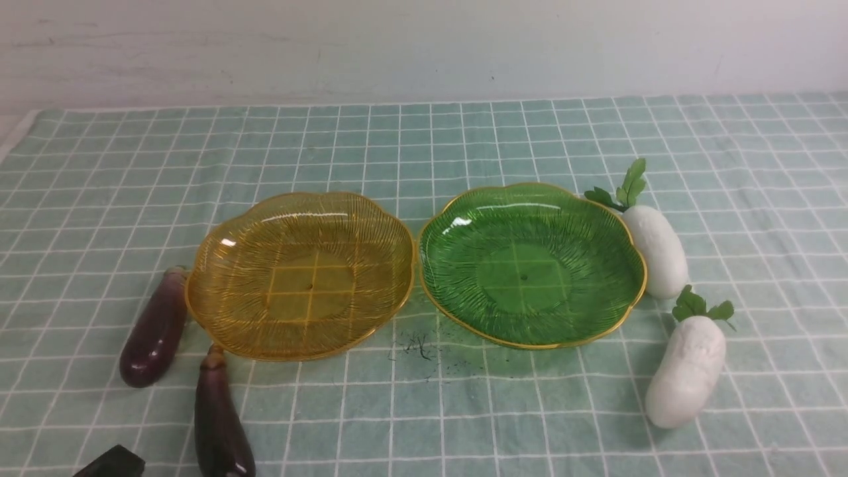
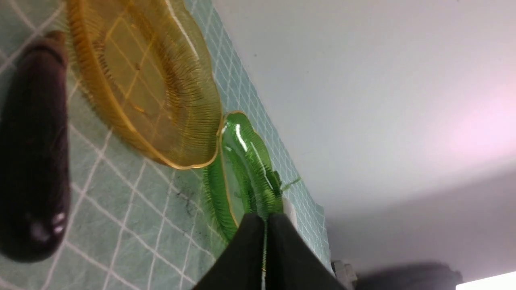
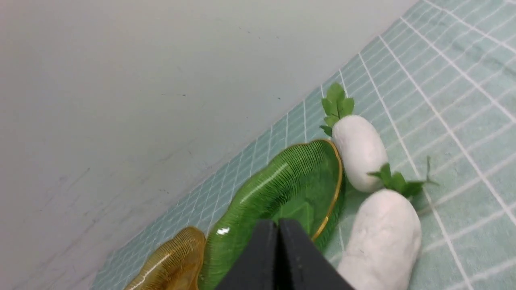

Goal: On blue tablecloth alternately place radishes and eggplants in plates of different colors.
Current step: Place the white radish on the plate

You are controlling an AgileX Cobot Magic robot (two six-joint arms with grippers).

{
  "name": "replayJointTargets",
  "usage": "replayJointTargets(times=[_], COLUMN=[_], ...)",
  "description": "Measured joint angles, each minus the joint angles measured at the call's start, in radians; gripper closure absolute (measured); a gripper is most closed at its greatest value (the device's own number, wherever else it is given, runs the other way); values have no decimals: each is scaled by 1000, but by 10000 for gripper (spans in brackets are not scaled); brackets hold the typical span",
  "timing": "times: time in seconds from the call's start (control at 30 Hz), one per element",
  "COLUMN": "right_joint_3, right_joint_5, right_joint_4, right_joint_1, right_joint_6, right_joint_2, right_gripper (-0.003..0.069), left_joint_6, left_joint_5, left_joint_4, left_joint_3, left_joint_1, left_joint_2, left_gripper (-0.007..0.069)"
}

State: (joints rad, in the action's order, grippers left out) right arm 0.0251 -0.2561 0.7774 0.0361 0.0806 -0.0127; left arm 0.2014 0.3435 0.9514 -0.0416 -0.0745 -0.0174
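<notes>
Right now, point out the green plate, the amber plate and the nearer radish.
green plate [image 1: 523,278]: front view, bare centre of its floor.
amber plate [image 1: 301,281]: front view, bare centre of its floor.
nearer radish [image 1: 689,371]: front view, middle of its white body.

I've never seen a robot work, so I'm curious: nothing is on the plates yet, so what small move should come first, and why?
Probably open the left claw and lower it onto the nearest eggplant. Both the yellow plate and the green plate are empty, the claw is shut, and in the front view it shows just beside that eggplant.
</notes>
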Motion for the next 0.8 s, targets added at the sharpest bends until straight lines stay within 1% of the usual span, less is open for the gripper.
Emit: replayJointTargets(times=[0.03,0.13,0.2,0.27,0.33,0.37,0.4,0.43,0.57,0.6,0.63,0.73,0.8], right_joint_3=[6,127,184,237,283,292,328,351,445,496,503,616,641], right_joint_5=[0,-1,-23,-92,-198,-208,-277,-312,-392,-414,-420,-467,-479], right_joint_4=[-3,-76,-132,-202,-265,-272,-323,-354,-454,-487,-490,-518,-514], right_joint_1=[0,0,0,0,0,0,0,0,0,0,0,0,0], right_joint_6=[6,104,131,145,146,144,121,91,-50,-81,-81,-81,-68], right_joint_2=[0,49,127,250,400,432,559,637,888,973,985,1184,1229], right_gripper=[673,673,673,673,673,673,671,669,662,652,651,613,596], left_joint_6=[-14,-113,-160,-192,-217,-220,-242,-251,-270,-273,-274,-275,-275], left_joint_5=[3,62,133,225,313,322,397,424,484,491,491,491,491], left_joint_4=[-1,-33,-85,-157,-228,-235,-298,-323,-391,-409,-412,-435,-439], left_joint_3=[0,-112,-175,-236,-289,-295,-341,-369,-443,-464,-466,-480,-480], left_joint_1=[0,0,0,0,0,0,0,0,0,0,0,0,0], left_joint_2=[1,74,171,292,411,424,526,573,753,806,820,917,933], left_gripper=[632,632,632,632,632,632,632,632,632,631,631,627,622])
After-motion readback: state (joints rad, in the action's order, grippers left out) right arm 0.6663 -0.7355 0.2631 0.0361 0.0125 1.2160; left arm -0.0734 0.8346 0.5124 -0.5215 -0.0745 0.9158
